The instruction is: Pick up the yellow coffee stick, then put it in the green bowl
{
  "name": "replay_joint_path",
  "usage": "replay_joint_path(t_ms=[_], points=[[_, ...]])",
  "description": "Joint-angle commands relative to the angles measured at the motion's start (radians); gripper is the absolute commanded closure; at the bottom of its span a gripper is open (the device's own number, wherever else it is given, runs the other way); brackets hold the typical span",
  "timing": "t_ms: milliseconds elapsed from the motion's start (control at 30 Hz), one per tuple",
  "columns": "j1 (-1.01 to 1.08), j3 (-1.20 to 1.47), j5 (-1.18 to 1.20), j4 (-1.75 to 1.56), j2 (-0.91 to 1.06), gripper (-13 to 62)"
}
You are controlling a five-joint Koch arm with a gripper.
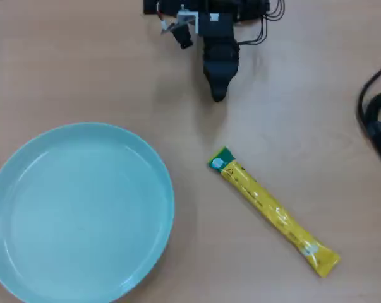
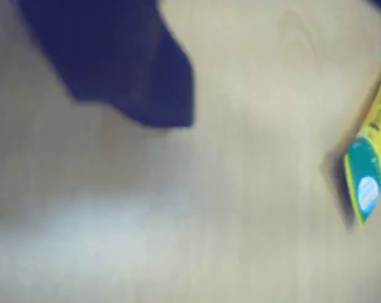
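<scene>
We see one yellow coffee stick (image 1: 272, 211) lying flat on the wooden table (image 1: 291, 95), placed diagonally in the overhead view: its green end with the white round mark points up-left, its other end down-right. It is long, narrow and flat, with small printed marks along it. To its left in this view, apart from it, stands one green bowl (image 1: 153, 165), a wide, shallow, glossy round dish of pale mint colour, and it holds nothing. Above the stick, near the top edge, is the single black gripper (image 1: 218, 95), pointing down toward the green end but not touching it. Only one dark tip shows, but the jaws are apart. Black cables (image 1: 374, 120) lie at the right edge.

The wrist view adds only a blurred dark jaw at top left and the stick's green end (image 2: 366, 183) at the right edge; the bowl does not appear there.
</scene>
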Motion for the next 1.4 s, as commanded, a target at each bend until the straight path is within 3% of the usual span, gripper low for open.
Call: replay_joint_path(t_ms=[0,367,733,967,1367], points=[[-0.006,0.075,-0.002,0.044,0.100,-0.5],[-0.074,0.011,-0.002,0.054,0.100,-0.5],[-0.110,-0.225,-0.025,0.249,0.100,-0.5],[-0.164,-0.549,-0.058,0.595,0.049,-0.5],[-0.235,-1.189,-0.058,1.020,-0.307,-0.5]])
